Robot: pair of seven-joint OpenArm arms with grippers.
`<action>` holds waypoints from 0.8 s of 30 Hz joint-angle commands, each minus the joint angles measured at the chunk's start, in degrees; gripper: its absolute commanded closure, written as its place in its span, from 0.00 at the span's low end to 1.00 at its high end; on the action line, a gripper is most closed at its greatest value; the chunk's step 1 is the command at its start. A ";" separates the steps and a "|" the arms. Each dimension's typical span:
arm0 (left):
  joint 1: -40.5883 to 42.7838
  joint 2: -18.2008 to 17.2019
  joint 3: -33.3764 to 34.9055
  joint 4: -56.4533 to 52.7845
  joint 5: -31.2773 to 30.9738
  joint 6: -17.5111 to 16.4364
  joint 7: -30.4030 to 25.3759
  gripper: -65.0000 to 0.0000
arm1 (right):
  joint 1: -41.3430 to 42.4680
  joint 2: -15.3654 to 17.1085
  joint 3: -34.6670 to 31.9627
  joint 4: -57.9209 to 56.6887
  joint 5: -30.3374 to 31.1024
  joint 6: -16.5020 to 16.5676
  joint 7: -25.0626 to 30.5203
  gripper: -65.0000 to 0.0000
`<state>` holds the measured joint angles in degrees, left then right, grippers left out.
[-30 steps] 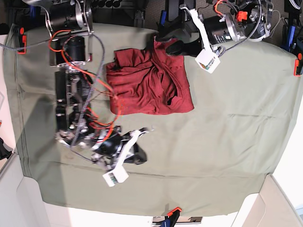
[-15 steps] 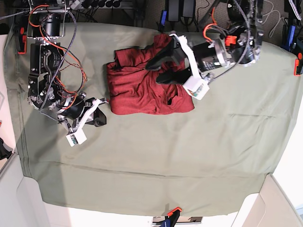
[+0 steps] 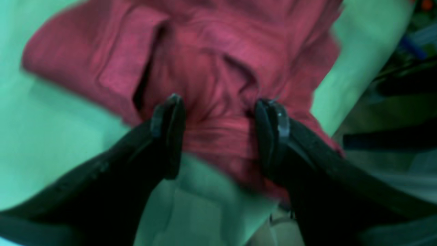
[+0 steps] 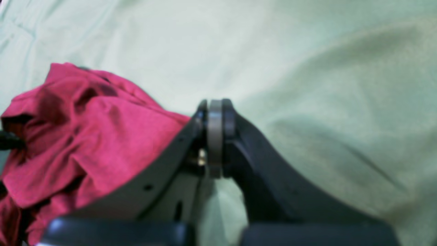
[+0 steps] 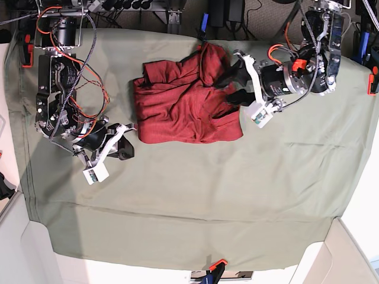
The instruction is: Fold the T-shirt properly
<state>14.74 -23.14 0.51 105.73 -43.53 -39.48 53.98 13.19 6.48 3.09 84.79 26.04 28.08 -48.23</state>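
Covering the table: you have the sage-green cloth (image 5: 249, 195) spread under everything, pinned at its edges by orange clamps (image 5: 373, 81), so the fabric you fold has a flat bed that will not slide.

T-shirt: your T-shirt (image 5: 183, 109) lies bunched and partly folded, one flap doubled over itself; it sits between the two sets of fingers, nearer the left ones.

Left gripper: your left gripper (image 3: 218, 136) stands with its jaws wide apart, straddling a ridge of the maroon cloth. Red fabric shows between the two fingertips (image 3: 170, 116), but nothing is pinched; I judge it is set for a grab at that raised edge.

Right gripper: your right gripper (image 4: 215, 136) has its jaws pressed together on nothing. The shirt's crumpled edge lies just beside it, on one flank of the fingers, not between them. It looks parked clear so the other arm can work.

Change, left arm: half a second back your left fingers were further over the middle of the shirt; now they have drawn back to its edge on the side nearest that arm, and the upper corner of the cloth stands up more.

Change, right arm: a second ago it reached higher up, out over the green cloth, well apart from the shirt; since half a second ago it has held its place beside the shirt's far edge.
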 commanded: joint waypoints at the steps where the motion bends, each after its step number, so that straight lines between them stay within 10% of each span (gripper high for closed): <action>1: -0.26 -1.51 -0.22 0.85 -1.75 -0.52 -1.03 0.46 | 1.27 0.15 0.17 1.03 1.01 0.46 1.36 1.00; 24: 3.37 -3.87 -4.66 9.92 -20.52 -0.52 6.88 0.46 | 1.40 0.13 0.17 0.96 0.98 0.46 3.32 1.00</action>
<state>18.52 -26.33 -3.70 114.74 -62.74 -39.48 61.98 13.19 6.50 3.11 84.79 25.96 28.08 -46.30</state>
